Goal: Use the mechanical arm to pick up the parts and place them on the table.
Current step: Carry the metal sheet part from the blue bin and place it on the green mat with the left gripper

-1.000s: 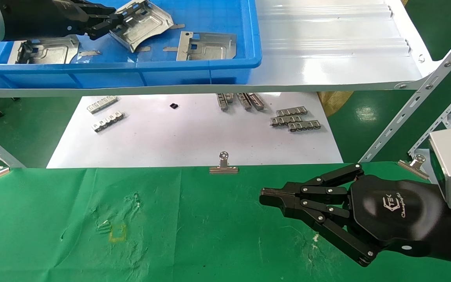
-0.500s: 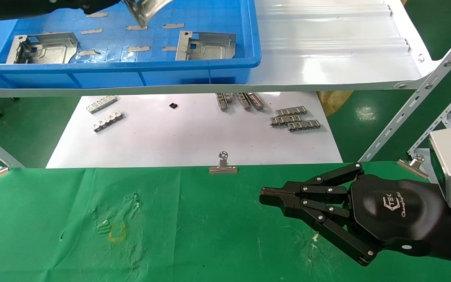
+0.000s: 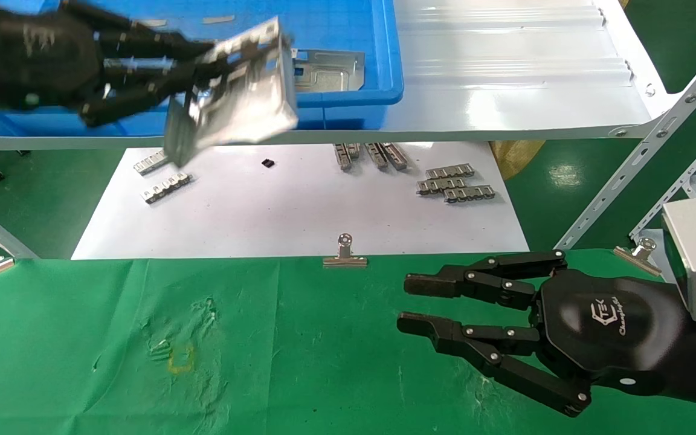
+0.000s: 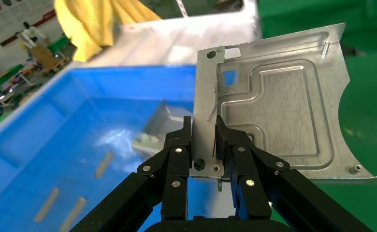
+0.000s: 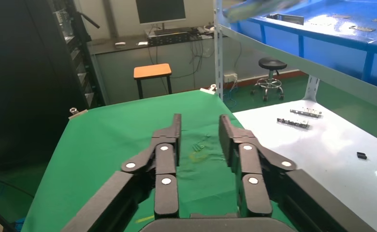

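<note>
Silver-grey sheet metal catches our eye first from the head view: a flat stamped part point(image 3: 233, 90) with raised edges and square cut-outs hangs tilted in the air, pinched by the left claw point(image 3: 200, 60) just in front of the blue plastic bin point(image 3: 348, 24) and above the white sheet point(image 3: 299, 211). A second part point(image 3: 327, 69) lies flat inside the bin on the glossy white shelf point(image 3: 505, 78). Small ridged metal strips point(image 3: 454, 181) sit in clusters on the white sheet. Nearer to us, the desk point(image 3: 299, 362), draped in wrinkled green cloth and clipped by a silver binder clip point(image 3: 345, 254), stretches under the right claw point(image 3: 402, 302), whose jointed black fingers stand spread apart and hold nothing. From the left wrist view we see the left claw point(image 4: 203, 128) clamped on the narrow flange of the part point(image 4: 278, 106), whose embossed outline, scratched face and curved notch show plainly against the green cloth. From the right wrist view the right claw point(image 5: 198, 123) hovers parted over the green desk point(image 5: 114, 140), with the white sheet point(image 5: 322, 154) just beside the cloth.
</note>
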